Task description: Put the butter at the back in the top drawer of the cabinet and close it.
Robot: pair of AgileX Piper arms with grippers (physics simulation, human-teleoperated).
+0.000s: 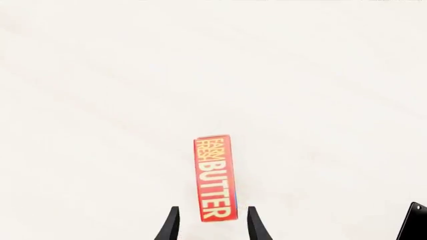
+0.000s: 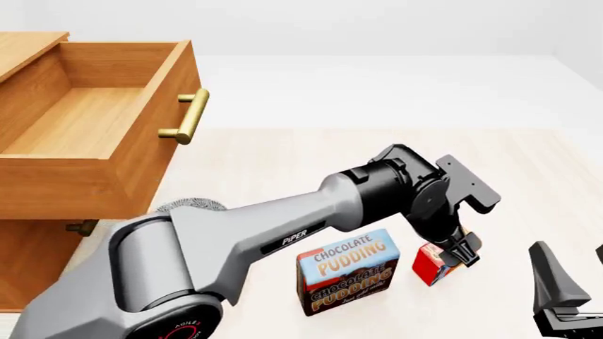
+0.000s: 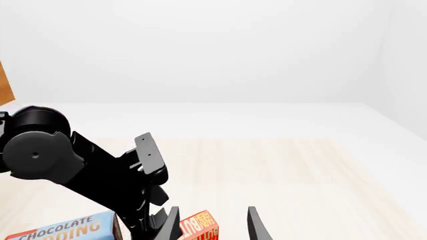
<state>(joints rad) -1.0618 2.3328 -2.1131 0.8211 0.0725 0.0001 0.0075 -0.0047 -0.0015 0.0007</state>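
Wooden cabinet [image 2: 38, 261], brass handle [image 2: 185, 117]; printed-card butter [image 2: 434, 264].

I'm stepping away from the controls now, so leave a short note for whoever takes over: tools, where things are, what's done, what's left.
Left tool: open, fingers straddling the butter, which stands on the table right of the Chocolate Pudding box; no grip visible yet.
Right tool: open, holding nothing, idle near the front right.
Top drawer of the cabinet: already pulled open at left, nothing visible inside.
Done: drawer opened, left tool lined up on the butter.
Left: close on the butter, lift it, place it in the drawer, push the drawer shut.
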